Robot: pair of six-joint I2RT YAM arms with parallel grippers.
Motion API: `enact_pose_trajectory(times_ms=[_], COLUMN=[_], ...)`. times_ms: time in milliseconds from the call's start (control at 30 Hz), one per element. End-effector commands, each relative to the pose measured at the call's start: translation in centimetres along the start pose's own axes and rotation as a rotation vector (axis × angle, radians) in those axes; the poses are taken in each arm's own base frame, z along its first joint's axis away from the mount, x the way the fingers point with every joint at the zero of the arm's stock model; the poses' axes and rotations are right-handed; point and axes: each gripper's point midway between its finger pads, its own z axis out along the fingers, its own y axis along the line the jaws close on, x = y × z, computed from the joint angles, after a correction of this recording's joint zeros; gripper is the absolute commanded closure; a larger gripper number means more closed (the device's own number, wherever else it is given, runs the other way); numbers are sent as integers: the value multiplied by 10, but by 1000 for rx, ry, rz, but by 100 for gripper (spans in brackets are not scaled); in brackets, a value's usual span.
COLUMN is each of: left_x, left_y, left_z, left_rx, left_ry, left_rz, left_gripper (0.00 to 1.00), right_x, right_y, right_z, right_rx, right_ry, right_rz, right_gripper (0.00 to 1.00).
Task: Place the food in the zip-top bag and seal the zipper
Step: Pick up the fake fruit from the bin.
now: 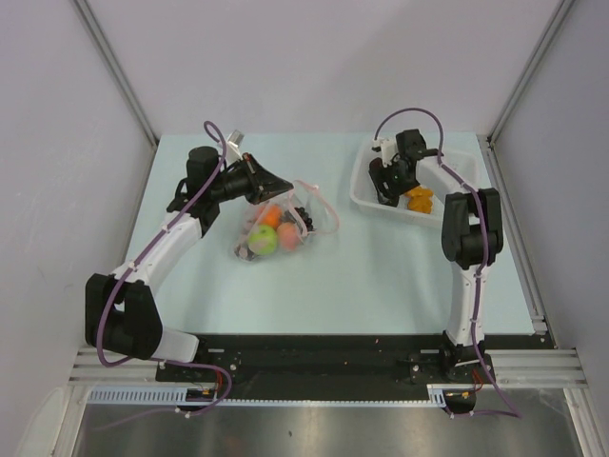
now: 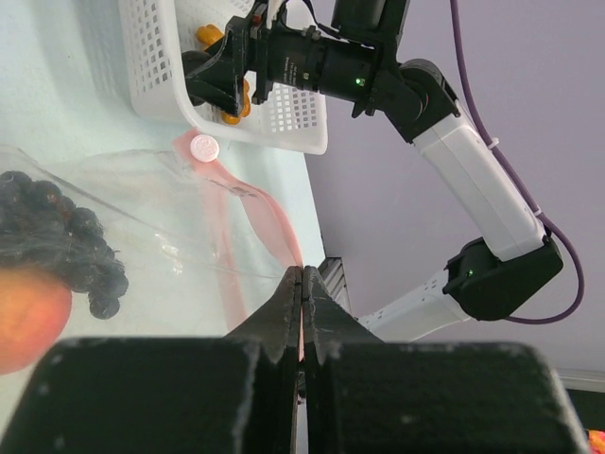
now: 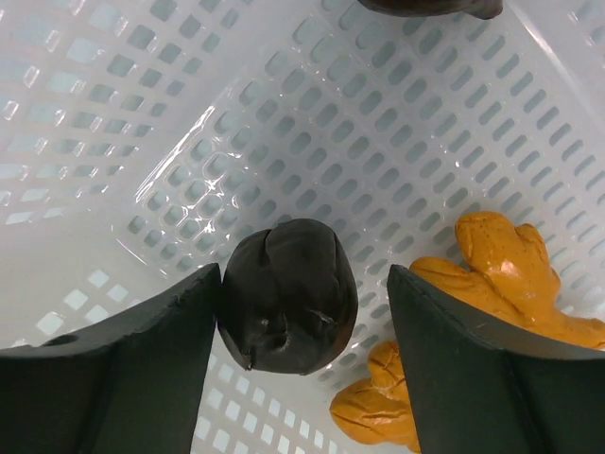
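The clear zip-top bag (image 1: 290, 224) lies at centre left and holds an orange ball (image 1: 270, 217), a green apple (image 1: 264, 240), a peach-red fruit (image 1: 288, 235) and dark grapes (image 2: 59, 236). My left gripper (image 1: 278, 181) is shut on the bag's pink-red zipper strip (image 2: 276, 227); its pink slider (image 2: 204, 147) sits further along. My right gripper (image 1: 388, 187) is inside the white basket, open around a dark round food piece (image 3: 288, 307). The left finger touches the piece; the right finger stands apart. The grey fish is not visible.
The white perforated basket (image 1: 455, 176) stands at the back right with orange food pieces (image 3: 501, 274) beside the dark piece. Another dark item (image 3: 425, 8) lies at the far wall. Enclosure walls flank both sides of the table.
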Motion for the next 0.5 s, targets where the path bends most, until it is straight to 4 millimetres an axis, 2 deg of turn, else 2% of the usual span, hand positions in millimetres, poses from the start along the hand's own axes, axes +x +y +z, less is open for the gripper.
enact_pose_trajectory(times_ms=[0,33,67,133,167,233,267,300,333,400,433,467], left_x=[-12,-12,-13,-13,-14,-14,-14,-14,-13,-14,-14,-15], left_y=[-17,-17,-17,-18,-20,-21,-22,-23,-24,-26,-26,-27], left_z=[0,0,0,0,0,-1,-1,-2,-2,-3,-3,-4], left_rx=[29,30,31,32,35,38,40,42,44,47,47,48], left_ry=[-29,-30,-31,-31,-32,-34,-35,-35,-33,-37,-38,-39], left_rz=[67,66,66,67,70,73,75,75,76,80,78,80], left_gripper=[100,100,100,100,100,100,100,100,99,100,100,100], right_x=[-22,-21,-20,-24,-27,-42,-50,-67,-76,-94,-107,-113], right_y=[-12,-12,-13,-17,-18,-19,-19,-18,-14,1,8,22], right_z=[-4,-4,-6,-17,-24,-48,-57,-80,-91,-115,-135,-147], right_rx=[36,34,35,41,41,45,39,46,35,-30,-49,-108], right_ry=[-65,-59,-57,-68,-78,-127,-155,-209,-239,-308,-358,-391], right_rz=[-29,-30,-30,-26,-24,-28,-31,-39,-28,-26,-6,-8], right_gripper=[34,36,46,56,59,62,67,69,74,78,78,79])
